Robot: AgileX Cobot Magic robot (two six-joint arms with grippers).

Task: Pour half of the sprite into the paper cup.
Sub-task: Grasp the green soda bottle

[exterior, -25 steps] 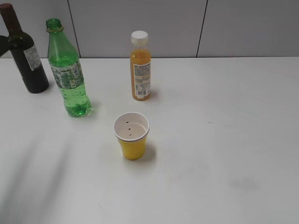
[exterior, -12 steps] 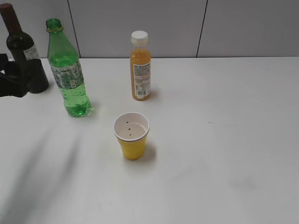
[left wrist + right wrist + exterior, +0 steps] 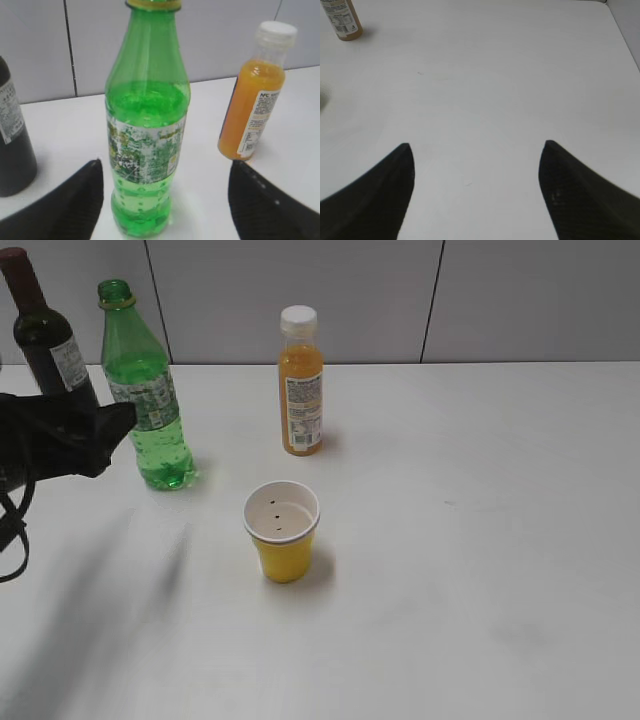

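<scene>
The sprite (image 3: 148, 400) is a tall green bottle with a green cap, standing upright at the back left of the white table. It fills the left wrist view (image 3: 147, 130), liquid up to just above the label. My left gripper (image 3: 110, 430) is open, just left of the bottle; in its wrist view the two fingers (image 3: 165, 172) stand either side of the bottle's lower part without touching it. The yellow paper cup (image 3: 282, 532) stands empty in the middle, in front of the bottles. My right gripper (image 3: 477, 147) is open over bare table, out of the exterior view.
A dark wine bottle (image 3: 45, 340) stands at the back left behind my left arm, also in the left wrist view (image 3: 12, 140). An orange juice bottle (image 3: 300, 380) with a white cap stands behind the cup. A grey wall runs behind the table.
My left arm has come in from the left edge and moved right, up to the sprite bottle. The bottles and cup have not moved.
</scene>
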